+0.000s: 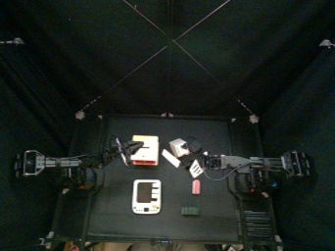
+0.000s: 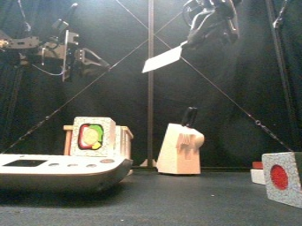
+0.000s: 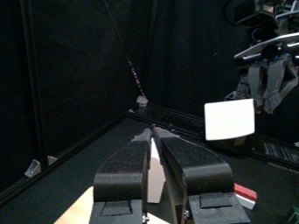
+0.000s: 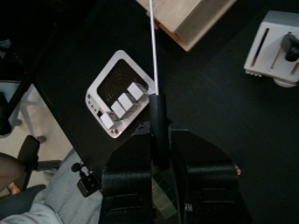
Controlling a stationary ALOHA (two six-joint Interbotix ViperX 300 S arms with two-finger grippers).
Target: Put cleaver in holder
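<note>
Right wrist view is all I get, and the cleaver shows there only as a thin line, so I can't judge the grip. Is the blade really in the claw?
Observer: Yes. The front view shows the cleaver clamped by its dark end in the right claw, with the pale blade sloping down to the left.
Operator: How high is it?
Observer: High over the table, far above the top of the pale block with the black handle.
Operator: And the other arm?
Observer: The left claw is raised on the left, apart from the cleaver. Its camera faces the blade's flat side.
</note>
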